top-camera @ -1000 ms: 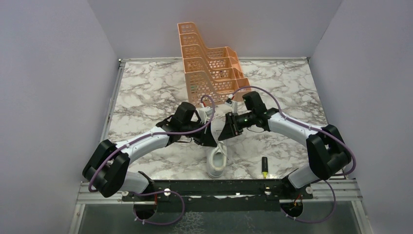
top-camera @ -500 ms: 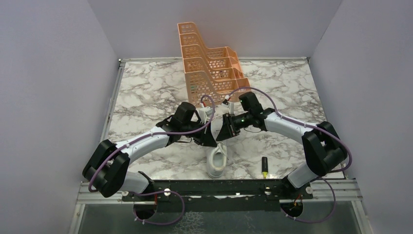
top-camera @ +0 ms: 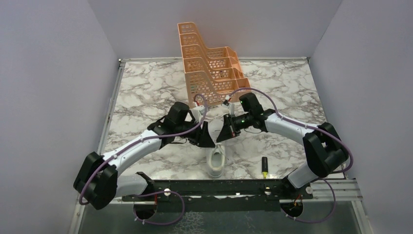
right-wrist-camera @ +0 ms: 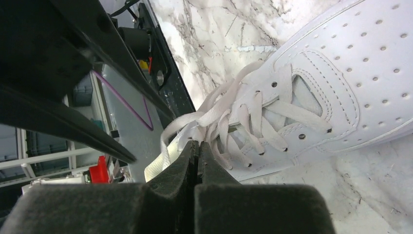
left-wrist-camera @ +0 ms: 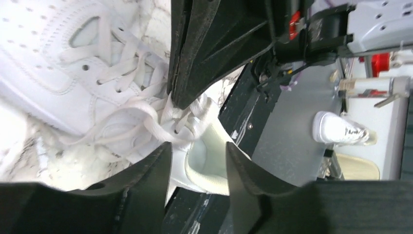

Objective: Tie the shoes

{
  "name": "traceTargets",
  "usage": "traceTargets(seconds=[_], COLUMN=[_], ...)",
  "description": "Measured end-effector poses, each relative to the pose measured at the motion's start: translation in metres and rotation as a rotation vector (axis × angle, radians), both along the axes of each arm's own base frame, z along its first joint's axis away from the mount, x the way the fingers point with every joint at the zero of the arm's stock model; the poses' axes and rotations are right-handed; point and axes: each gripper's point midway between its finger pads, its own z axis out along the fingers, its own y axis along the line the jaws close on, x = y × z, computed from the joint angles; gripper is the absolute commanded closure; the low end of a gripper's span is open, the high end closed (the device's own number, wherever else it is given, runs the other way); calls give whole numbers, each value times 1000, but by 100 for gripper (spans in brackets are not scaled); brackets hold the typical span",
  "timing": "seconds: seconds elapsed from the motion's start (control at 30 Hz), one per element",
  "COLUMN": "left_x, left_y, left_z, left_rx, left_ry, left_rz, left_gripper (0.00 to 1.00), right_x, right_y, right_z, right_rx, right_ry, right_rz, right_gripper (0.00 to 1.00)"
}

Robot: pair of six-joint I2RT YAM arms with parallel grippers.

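Since a second before, the left claw (left-wrist-camera: 197,163) had sprung apart and its arm had shifted slightly toward its own side, while the right claw (right-wrist-camera: 197,146) had closed. The right claw's flat black fingers were pressed together with no gap, their tips nipping a strand of the flat, woven white laces (right-wrist-camera: 253,117) near the top eyelets. The left claw stood about half open, its wedge-shaped black fingers on either side of the lace tangle and the padded collar, gripping nothing. Both claws met nearly tip to tip over the sneaker (top-camera: 216,163), which lay on the desk (top-camera: 146,92) between the two arms, near the front edge. Its smooth white upper showed stitched panels and rows of small punched holes. The desk was grey-veined white marble. At its far side stood a stepped orange rack (top-camera: 209,68) of plastic lattice, and a black marker (top-camera: 264,166) with a yellow end lay just right of the sneaker.
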Motion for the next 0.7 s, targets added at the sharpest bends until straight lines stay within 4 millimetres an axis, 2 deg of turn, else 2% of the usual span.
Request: traceTargets(seconds=[0.13, 0.23, 0.3, 0.43, 0.5, 0.7], left_x=[11, 17, 16, 4, -2, 3], left_y=[24, 41, 50, 56, 57, 48], left_z=[24, 28, 14, -33, -45, -44], left_rx=[-45, -63, -50, -13, -5, -68], left_ry=[-8, 10, 77, 301, 361, 359], left_rz=[125, 218, 269, 342, 353, 323], left_gripper=[41, 41, 44, 43, 42, 39], right_x=[0, 0, 0, 0, 0, 0], right_y=[0, 0, 0, 0, 0, 0], right_z=[0, 0, 0, 0, 0, 0], right_rx=[0, 0, 0, 0, 0, 0], right_ry=[0, 0, -1, -1, -1, 0], right_rz=[0, 0, 0, 0, 0, 0], right_gripper=[99, 99, 99, 99, 99, 99])
